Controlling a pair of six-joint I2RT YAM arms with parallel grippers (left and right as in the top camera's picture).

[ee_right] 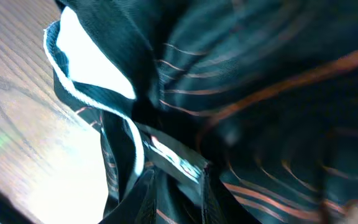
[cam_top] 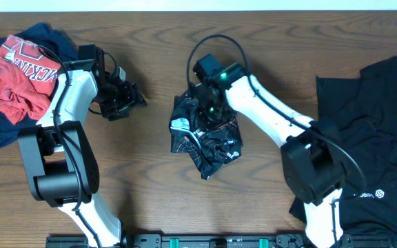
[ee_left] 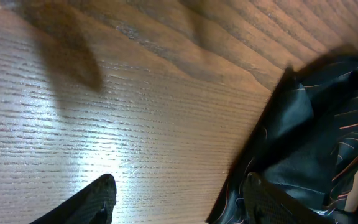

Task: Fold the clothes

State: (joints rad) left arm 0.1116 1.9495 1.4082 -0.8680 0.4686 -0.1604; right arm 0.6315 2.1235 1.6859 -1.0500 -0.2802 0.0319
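The black jersey (cam_top: 205,141) lies crumpled in the middle of the tabletop (cam_top: 150,41). The right gripper (cam_top: 213,116) is sunk into its folds; whether its jaws grip the cloth I cannot tell. The left gripper (cam_top: 128,102) hangs beside the jersey, toward the left edge, jaws wide apart and empty.
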